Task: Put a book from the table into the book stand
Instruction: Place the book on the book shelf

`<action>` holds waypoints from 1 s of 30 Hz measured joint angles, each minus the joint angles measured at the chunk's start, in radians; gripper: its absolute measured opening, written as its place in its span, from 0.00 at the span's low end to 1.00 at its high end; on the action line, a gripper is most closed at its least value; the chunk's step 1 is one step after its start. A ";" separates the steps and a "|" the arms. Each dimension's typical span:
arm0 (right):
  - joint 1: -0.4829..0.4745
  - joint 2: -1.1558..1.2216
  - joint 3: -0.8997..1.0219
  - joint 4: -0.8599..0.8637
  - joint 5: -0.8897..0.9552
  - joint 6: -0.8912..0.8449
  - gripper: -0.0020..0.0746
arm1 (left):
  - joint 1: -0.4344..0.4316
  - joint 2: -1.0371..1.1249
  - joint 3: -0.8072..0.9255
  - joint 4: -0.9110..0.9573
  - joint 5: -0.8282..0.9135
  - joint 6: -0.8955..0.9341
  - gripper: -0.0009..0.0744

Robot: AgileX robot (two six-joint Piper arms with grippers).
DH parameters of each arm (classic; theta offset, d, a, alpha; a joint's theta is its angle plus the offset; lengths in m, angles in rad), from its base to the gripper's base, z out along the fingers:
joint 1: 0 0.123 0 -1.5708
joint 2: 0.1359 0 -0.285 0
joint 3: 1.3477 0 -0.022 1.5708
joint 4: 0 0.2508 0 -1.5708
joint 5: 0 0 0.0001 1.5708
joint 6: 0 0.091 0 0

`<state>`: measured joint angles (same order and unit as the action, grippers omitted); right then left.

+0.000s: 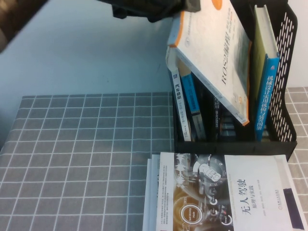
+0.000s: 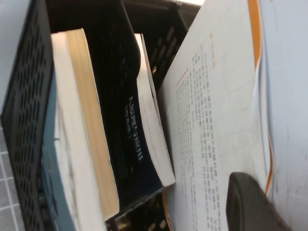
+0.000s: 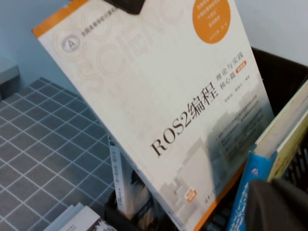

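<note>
**White book tilted over the black stand**

Grey checked cloth (image 1: 86,159) covers the table, and a pale blue wall stands behind it. At about 2 o'clock on the table is the black book stand (image 1: 279,130), with mesh sides. Several books stand upright inside it, among them a blue-spined book (image 1: 267,91) against the right wall of the stand.

The white ROS2 book (image 1: 216,53) with orange edge hangs tilted over the stand, its lower corner down between the other books, its top leaning toward 11 o'clock. The left gripper (image 1: 149,8) is at 12 o'clock, at the upper end of this book. One dark finger (image 2: 255,204) lies on the back cover; I cannot tell how wide the jaws are. The right gripper (image 3: 279,204) is out of sight in the high view; its state I cannot tell.

At 5 o'clock, just in front of the stand, a stack of books (image 1: 216,192) lies flat on the cloth.
</note>
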<state>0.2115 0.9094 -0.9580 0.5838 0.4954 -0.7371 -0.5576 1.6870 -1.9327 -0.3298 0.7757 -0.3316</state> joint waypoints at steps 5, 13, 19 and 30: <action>0.000 0.000 -0.001 -0.002 0.000 0.001 0.02 | -0.091 0.027 0.000 0.222 -0.046 -0.179 0.15; 0.000 0.000 -0.002 -0.002 0.000 0.002 0.02 | -0.133 0.110 -0.002 0.347 -0.142 -0.278 0.15; 0.000 0.000 -0.002 -0.034 0.049 0.004 0.02 | -0.136 0.201 -0.006 0.353 -0.166 -0.278 0.15; 0.000 0.000 0.038 -0.056 0.130 0.004 0.02 | -0.138 0.262 -0.011 0.339 -0.179 -0.122 0.19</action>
<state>0.2115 0.9094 -0.9203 0.5279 0.6253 -0.7333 -0.6954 1.9486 -1.9436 0.0097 0.5967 -0.4537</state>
